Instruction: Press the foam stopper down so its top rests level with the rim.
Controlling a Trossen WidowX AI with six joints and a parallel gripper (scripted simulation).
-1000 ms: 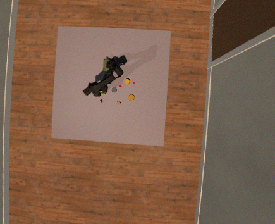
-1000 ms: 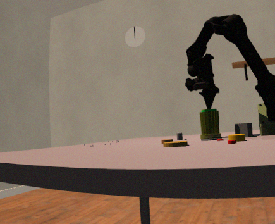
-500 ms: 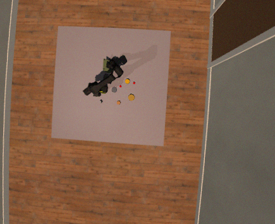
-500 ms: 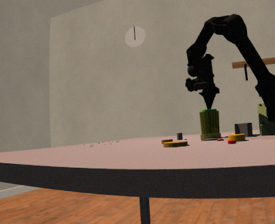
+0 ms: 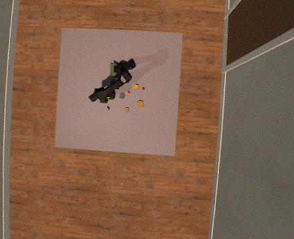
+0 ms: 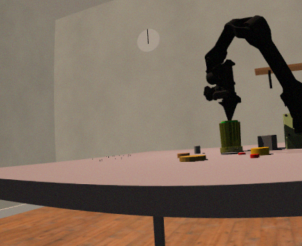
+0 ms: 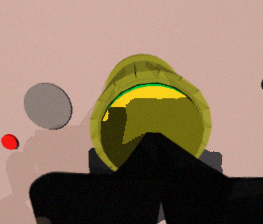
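An olive ribbed jar (image 6: 230, 136) (image 7: 103, 102) stands upright on the pale table (image 6: 132, 171) (image 5: 88, 129). Its foam stopper (image 7: 148, 94) (image 6: 229, 121) has a yellow top with a green edge and shows just at the rim. My gripper (image 6: 230, 117) (image 7: 152, 139) is shut with nothing between the fingers. It points straight down over the middle of the stopper, with its tip at the foam's top. I cannot tell whether it touches. The gripper's shadow covers most of the foam. In the overhead view the arm hides the jar.
Near the jar lie a grey disc (image 7: 48, 106) (image 5: 121, 95), two yellow discs (image 6: 192, 158) (image 6: 259, 151), an orange disc (image 6: 183, 154), small red pieces (image 7: 10, 141) (image 6: 254, 156), a small grey cylinder (image 6: 197, 149) and a grey block (image 6: 267, 141). The arm's base (image 6: 294, 136) stands to the right.
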